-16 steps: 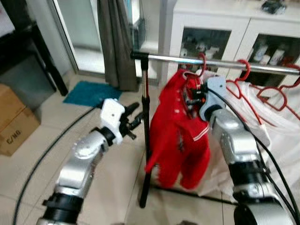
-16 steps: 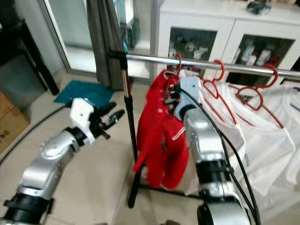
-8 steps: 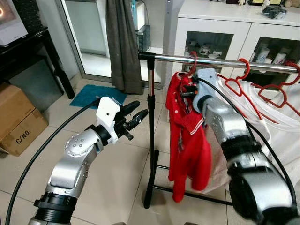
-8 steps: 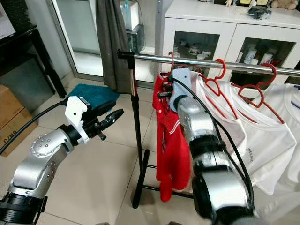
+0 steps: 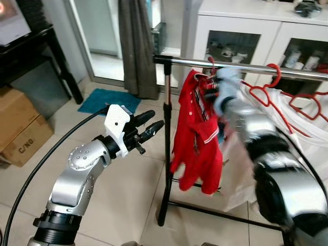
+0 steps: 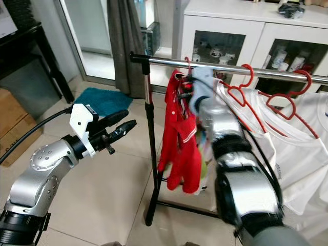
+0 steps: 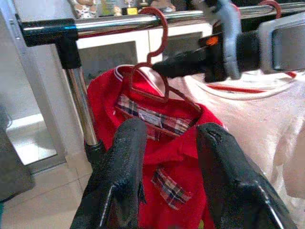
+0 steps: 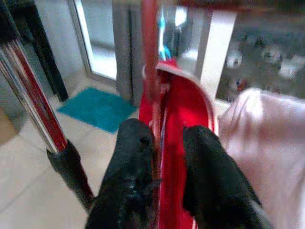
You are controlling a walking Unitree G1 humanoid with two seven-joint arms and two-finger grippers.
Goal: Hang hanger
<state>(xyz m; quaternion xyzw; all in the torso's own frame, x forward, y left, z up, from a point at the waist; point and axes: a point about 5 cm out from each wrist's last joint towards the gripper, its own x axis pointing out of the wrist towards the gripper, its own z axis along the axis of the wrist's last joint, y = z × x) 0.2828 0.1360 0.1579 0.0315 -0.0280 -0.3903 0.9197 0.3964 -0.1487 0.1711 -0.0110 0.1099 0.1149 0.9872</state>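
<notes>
A red shirt (image 5: 197, 143) hangs on a red hanger (image 7: 159, 28) whose hook sits over the silver rail (image 5: 246, 66), close to the rack's left end. My right gripper (image 8: 167, 133) is at the hanger's neck just under the rail, slightly open. The red stem lies against one finger (image 8: 138, 148), with the collar in the gap. The right arm looks blurred in the eye views. My left gripper (image 5: 157, 118) is open in the air left of the rack's upright, holding nothing, pointing at the shirt.
White shirts on red hangers (image 5: 287, 97) fill the rail to the right. The rack's upright post (image 5: 165, 154) stands between my arms. A white cabinet (image 5: 246, 31) is behind; a grey curtain (image 5: 136, 46), teal mat (image 5: 110, 100) and cardboard box (image 5: 20, 130) are left.
The camera has shifted. The hanger's hook has come to rest on the rail, and the shirt's hem has swung left. My right arm is moving; the left has moved too.
</notes>
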